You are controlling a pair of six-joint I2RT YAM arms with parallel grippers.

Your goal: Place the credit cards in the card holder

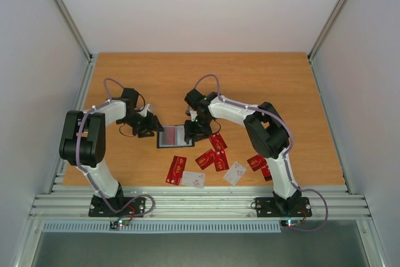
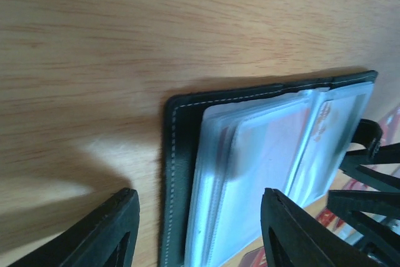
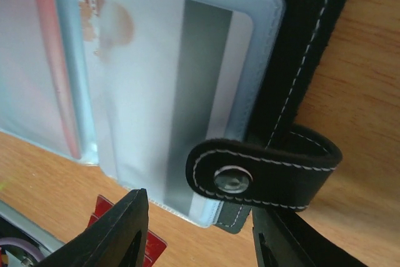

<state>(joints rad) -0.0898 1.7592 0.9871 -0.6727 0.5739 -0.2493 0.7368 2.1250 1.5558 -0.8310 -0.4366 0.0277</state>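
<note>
The right pincer hangs half open with nothing between its jaws, low over the near edge of the card holder, which lies open and flat on the counter. Just ahead of its tips, the snap tab curls back across the corner of a white card with a grey stripe. That card sits in the top clear sleeve, though through the cloudy plastic it is hard to say if its near end is fully seated or pokes out a little. On the holder's far side the left pincer is likewise parted and empty, straddling the black stitched edge. The loose credit cards, mostly red, lie scattered on the counter near the right arm, with a couple just beside the holder. The step in hand looks like settling this card home, and it would go best with the left pincer pressing down on the cover to stop it sliding. The right should then nudge the card's short edge straight along the sleeve, clear of the tab, so the plastic does not buckle
</note>
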